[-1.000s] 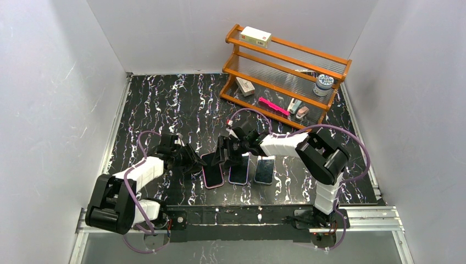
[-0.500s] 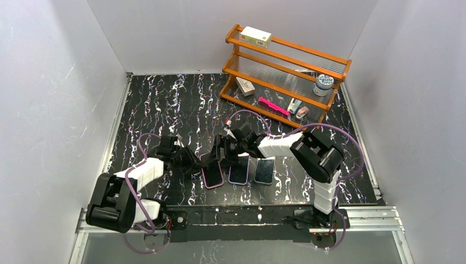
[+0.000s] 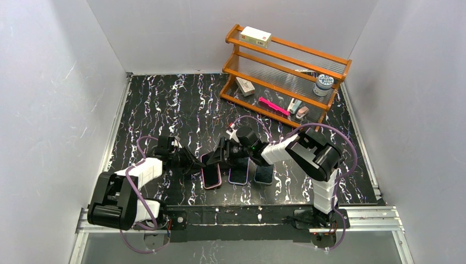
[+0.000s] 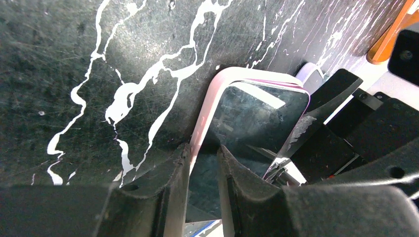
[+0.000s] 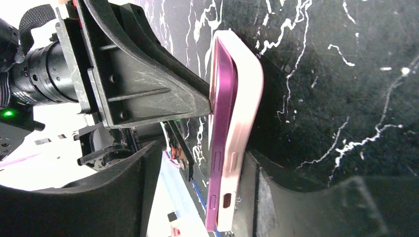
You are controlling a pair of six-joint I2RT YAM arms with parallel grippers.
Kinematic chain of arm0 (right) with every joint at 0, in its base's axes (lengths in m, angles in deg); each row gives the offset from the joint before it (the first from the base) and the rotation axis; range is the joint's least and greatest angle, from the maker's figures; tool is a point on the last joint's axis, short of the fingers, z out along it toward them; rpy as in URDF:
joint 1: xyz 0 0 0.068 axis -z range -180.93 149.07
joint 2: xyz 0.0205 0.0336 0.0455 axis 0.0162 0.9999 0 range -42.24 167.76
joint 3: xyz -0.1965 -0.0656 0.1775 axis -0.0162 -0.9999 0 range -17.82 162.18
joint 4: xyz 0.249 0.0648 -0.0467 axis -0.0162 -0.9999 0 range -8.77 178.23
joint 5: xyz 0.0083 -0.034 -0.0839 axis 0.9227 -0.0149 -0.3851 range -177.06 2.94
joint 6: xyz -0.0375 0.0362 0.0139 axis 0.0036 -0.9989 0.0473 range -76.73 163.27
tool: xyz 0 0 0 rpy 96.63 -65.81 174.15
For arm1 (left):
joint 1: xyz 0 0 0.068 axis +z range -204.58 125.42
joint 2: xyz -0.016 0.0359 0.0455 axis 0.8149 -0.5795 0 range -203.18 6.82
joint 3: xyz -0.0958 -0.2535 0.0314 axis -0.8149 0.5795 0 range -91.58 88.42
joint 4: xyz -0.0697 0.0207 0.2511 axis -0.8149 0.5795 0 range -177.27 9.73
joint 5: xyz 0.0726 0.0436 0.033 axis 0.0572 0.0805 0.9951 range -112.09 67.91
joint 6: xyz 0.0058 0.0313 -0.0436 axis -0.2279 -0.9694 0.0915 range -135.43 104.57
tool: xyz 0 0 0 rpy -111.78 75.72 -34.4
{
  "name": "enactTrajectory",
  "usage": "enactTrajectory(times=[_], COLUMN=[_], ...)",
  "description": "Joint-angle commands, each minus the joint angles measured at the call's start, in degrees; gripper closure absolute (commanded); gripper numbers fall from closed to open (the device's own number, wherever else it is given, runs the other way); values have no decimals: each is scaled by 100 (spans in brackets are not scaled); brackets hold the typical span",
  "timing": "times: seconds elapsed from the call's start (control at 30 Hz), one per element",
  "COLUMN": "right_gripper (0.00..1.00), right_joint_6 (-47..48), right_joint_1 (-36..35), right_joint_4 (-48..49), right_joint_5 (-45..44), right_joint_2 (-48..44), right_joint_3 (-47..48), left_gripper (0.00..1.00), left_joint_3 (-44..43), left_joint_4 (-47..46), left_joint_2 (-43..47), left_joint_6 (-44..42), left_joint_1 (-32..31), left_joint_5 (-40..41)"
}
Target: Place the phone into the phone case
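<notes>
Left gripper (image 3: 193, 164): clamped on the long left edge of the case, one finger (image 4: 170, 185) outside the rim and the other on the screen.
Pale pink soft phone case (image 3: 204, 171): on the black white-veined marble tabletop (image 3: 165, 104), between the two grippers.
Dark-screened phone with a purple metal frame (image 4: 257, 113): lay inside the case's rim, its purple side (image 5: 222, 123) showing above the case wall; full seating could not be told.
Right gripper (image 3: 220, 158): jaws stood apart, straddling the case's long right edge, with a gap on one side.
Two more dark phones (image 3: 238, 175): flat, side by side, just right of the case.
Brown wooden three-tier shelf (image 3: 286, 71): far right corner, holding small items.
</notes>
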Motion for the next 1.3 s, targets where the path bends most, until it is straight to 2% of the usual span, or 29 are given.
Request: enactTrajectory(times=[0.0,0.27,0.37,0.43,0.5,0.53,0.67,0.77,0.8,0.93,1.0,1.13,1.27], right_gripper=[42,77,91,96,95,91,62,57,59,87,96,99,99], right_joint_6=[-307,-402,-305,-126,22,103,188,174,188,289,320,559,653], right_joint_1=[-59,-51,-41,-47,-55,-54,-67,-67,-67,-61,-14,118,338], right_joint_4=[1039,1332,1097,700,232,3,-237,-292,-382,-574,-576,-826,-796], right_joint_5=[375,402,316,221,59,4,9,26,51,72,79,142,325], right_joint_2=[-130,-45,-65,-86,-105,-104,-110,-75,-42,-65,-180,-546,-1107], right_joint_3=[-116,-209,-161,-69,62,124,225,306,357,455,410,331,42], left_gripper=[76,74,74,74,73,73,73,73,73,72,69,56,45], left_joint_3=[142,178,163,152,167,195,302,265,247,261,184,-321,-792], left_joint_4=[507,568,569,568,568,558,472,492,508,533,658,1237,1394], left_joint_2=[10,39,46,39,62,73,141,156,147,277,481,929,1259], left_joint_6=[-83,-159,-164,-178,-189,-179,-89,-96,-113,-46,-75,-413,-765], left_joint_1=[-33,-35,-35,-33,-35,-33,-35,-35,-31,-27,-20,81,122], left_joint_5=[65,139,134,108,132,162,138,133,146,78,45,-82,-692])
